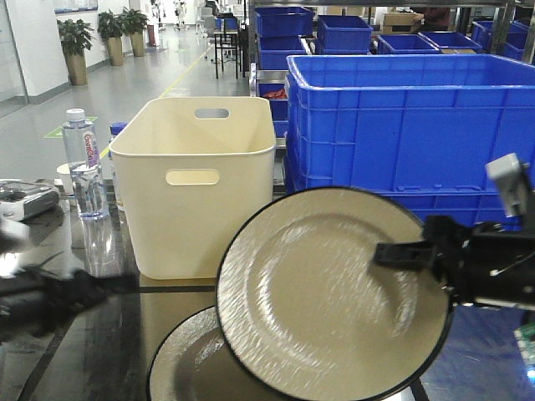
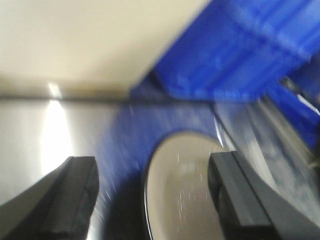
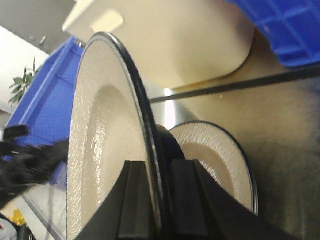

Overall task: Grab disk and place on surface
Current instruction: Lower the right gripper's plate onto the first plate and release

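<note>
A beige disk (image 1: 326, 292) with a black rim hangs tilted, almost on edge, above the dark glossy surface (image 1: 75, 351). My right gripper (image 1: 401, 253) is shut on its right rim; the right wrist view shows the rim pinched between both fingers (image 3: 159, 167). A second matching disk (image 1: 188, 359) lies flat on the surface beneath it, also visible from the right wrist (image 3: 215, 155). My left gripper (image 2: 152, 185) is open and empty, and appears as a dark blur low at the left (image 1: 50, 301).
A cream plastic bin (image 1: 196, 180) stands behind the disks, with large blue crates (image 1: 410, 125) to its right. A water bottle (image 1: 84, 167) stands at the left. A black tape line (image 1: 175, 289) runs across the surface in front of the bin.
</note>
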